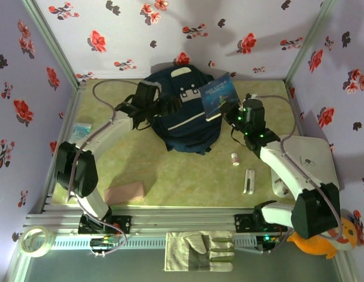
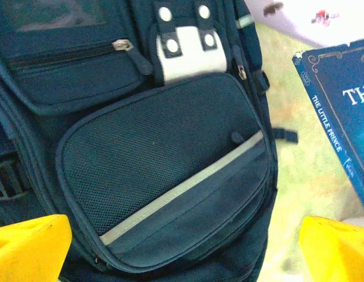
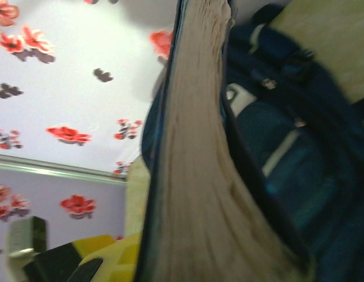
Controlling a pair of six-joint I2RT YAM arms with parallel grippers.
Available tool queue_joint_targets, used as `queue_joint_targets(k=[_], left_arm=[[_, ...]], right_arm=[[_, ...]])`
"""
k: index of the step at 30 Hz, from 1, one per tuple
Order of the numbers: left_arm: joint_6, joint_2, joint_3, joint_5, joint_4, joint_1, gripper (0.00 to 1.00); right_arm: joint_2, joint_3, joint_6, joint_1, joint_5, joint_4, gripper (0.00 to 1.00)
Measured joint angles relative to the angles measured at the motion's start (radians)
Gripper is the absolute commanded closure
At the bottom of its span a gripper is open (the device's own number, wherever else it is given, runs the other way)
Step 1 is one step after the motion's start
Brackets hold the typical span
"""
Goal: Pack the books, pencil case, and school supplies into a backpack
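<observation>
The large dark navy fabric backpack (image 1: pixel 182 126) lies flat at 12 o'clock on the worktop. The blue illustrated paperback book (image 1: pixel 219 94) hangs tilted over the bag's 3 o'clock edge, pinched near its lower corner by the right tool (image 1: pixel 228 108). The left tool (image 1: pixel 170 106) hovers over the bag's front with its yellow fingers (image 2: pixel 29 247) spread wide, holding nothing.

The main risk is that nothing keeps the bag's mouth open. From the left wrist view the front pockets look zipped, and no gaping opening is visible, so the book may simply strike the fabric. That would shove the bag toward the far wall instead of sliding the book inside.

The book is thin and gripped by a small patch of cover. It may bend, swing or slip out if its free corner catches a strap or seam.

The flat pale pink pencil pouch (image 1: pixel 124 192) at 7 o'clock, the slim white bar (image 1: pixel 249 181) and the tiny white tube (image 1: pixel 235 159) at 4 o'clock lie well apart from the bag. A dropped book or a sweeping right arm could scatter the two small pieces.
</observation>
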Motion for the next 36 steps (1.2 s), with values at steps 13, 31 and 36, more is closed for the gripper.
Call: queue_joint_targets(k=[13, 31, 36], left_arm=[[0.434, 0.216, 0.171, -0.089, -0.142, -0.198, 0.09], [0.663, 0.546, 0.435, -0.311, -0.241, -0.29, 0.56], [0.68, 0.55, 0.437, -0.347, -0.237, -0.29, 0.73]], right_arm=[[-0.096, -0.023, -0.118, -0.08, 0.09, -0.205, 0.88], [-0.145, -0.068, -0.117, -0.091, 0.09, -0.23, 0.88], [-0.146, -0.074, -0.117, -0.093, 0.098, -0.239, 0.88]])
